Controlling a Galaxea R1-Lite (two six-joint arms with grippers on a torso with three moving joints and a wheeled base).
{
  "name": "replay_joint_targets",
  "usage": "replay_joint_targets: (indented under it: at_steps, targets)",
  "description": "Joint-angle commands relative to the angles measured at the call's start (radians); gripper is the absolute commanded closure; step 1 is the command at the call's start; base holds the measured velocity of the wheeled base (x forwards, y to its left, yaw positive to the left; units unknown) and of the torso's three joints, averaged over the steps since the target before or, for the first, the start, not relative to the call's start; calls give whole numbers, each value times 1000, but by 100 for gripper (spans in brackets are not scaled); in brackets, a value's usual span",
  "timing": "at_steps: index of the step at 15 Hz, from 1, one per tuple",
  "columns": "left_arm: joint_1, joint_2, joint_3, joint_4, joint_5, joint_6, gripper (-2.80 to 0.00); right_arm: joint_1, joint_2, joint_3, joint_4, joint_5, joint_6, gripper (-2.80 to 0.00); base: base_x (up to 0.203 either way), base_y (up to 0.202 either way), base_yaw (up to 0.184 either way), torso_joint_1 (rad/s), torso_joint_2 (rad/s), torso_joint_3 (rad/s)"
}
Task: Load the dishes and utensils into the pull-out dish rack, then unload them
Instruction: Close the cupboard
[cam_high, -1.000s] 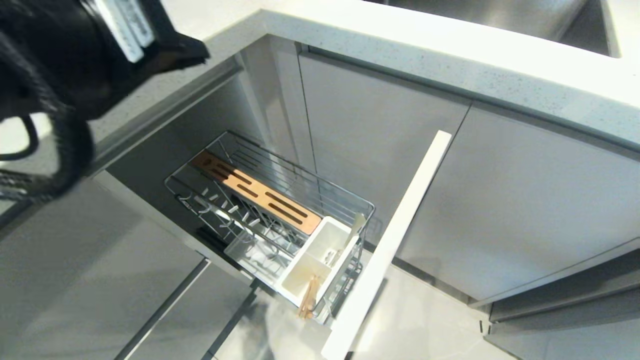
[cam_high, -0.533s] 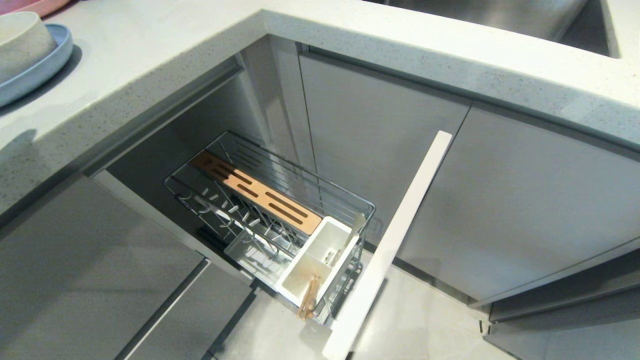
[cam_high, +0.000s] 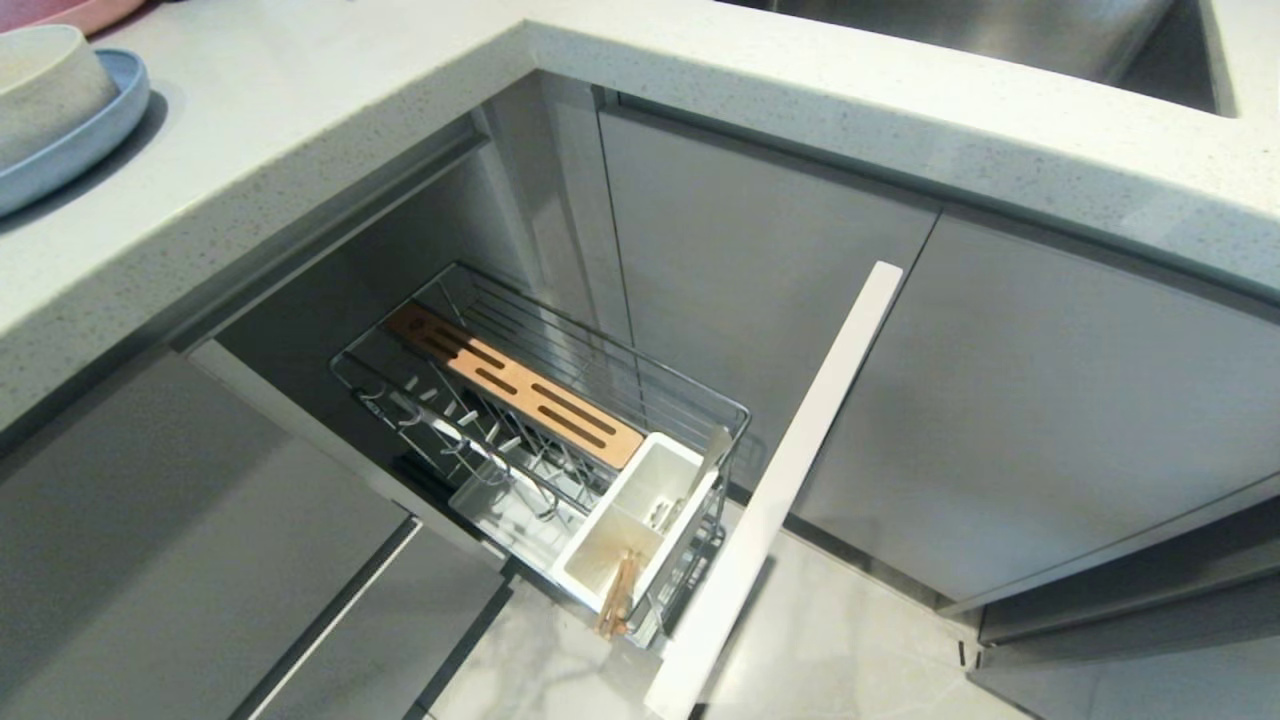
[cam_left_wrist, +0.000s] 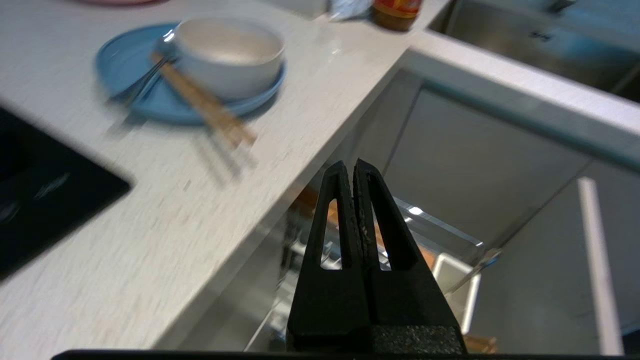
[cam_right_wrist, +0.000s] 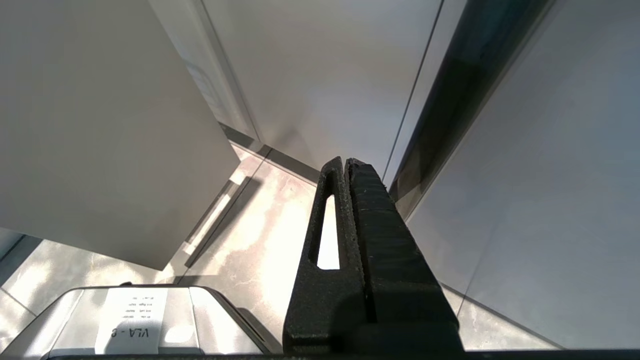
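The pull-out dish rack (cam_high: 400, 345) stands drawn out below the counter corner, its grey door front (cam_high: 790, 480) edge-on. Its white caddy (cam_high: 640, 520) holds wooden chopsticks (cam_high: 617, 598) and a silver spoon (cam_high: 712, 455). On the counter at the far left, the off-white bowl (cam_high: 45, 85) sits on the pale-blue plate (cam_high: 90, 140). In the left wrist view, the bowl (cam_left_wrist: 227, 55) and plate (cam_left_wrist: 125, 65) also carry chopsticks (cam_left_wrist: 210, 107) and a spoon (cam_left_wrist: 145, 82). My left gripper (cam_left_wrist: 350, 167) is shut and empty, out of the head view, off to the left of the rack. My right gripper (cam_right_wrist: 345, 162) hangs shut near the floor.
A pink plate edge (cam_high: 70, 12) lies behind the bowl. A steel sink (cam_high: 1000, 30) is set in the counter at the back right. A black hob (cam_left_wrist: 30, 190) and a bottle (cam_left_wrist: 395, 7) show in the left wrist view. Grey cabinet fronts (cam_high: 1000, 400) flank the rack.
My left arm, which filled the head view's upper left a second ago, has swung out of it, uncovering the bowl and blue plate. The rack and its contents have not moved.
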Motion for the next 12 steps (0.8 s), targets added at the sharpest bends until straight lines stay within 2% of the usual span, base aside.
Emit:
replay_joint_targets:
  at_steps: [1, 3, 5, 7, 10, 12]
  targets:
    - [80, -98, 74, 8, 3, 3, 0, 1, -4, 2, 0, 0, 0, 0, 0, 0, 0, 0, 0, 0]
    - [132, -167, 131, 10, -118, 7, 0, 1, -4, 2, -1, 0, 0, 0, 0, 0, 0, 0, 0, 0]
    - [136, -300, 271, -7, -162, 9, 0, 0, -4, 2, 0, -1, 0, 0, 0, 0, 0, 0, 0, 0]
    - [136, -357, 447, -131, -167, 18, 0, 1, -4, 2, 0, 1, 0, 0, 0, 0, 0, 0, 0, 0]
    - [136, -372, 749, -391, -151, 76, 0, 1, -4, 2, 0, 1, 0, 0, 0, 0, 0, 0, 0, 0]
    - [136, -376, 924, -519, -147, 107, 0, 0, -4, 2, -1, 1, 0, 0, 0, 0, 0, 0, 0, 0]
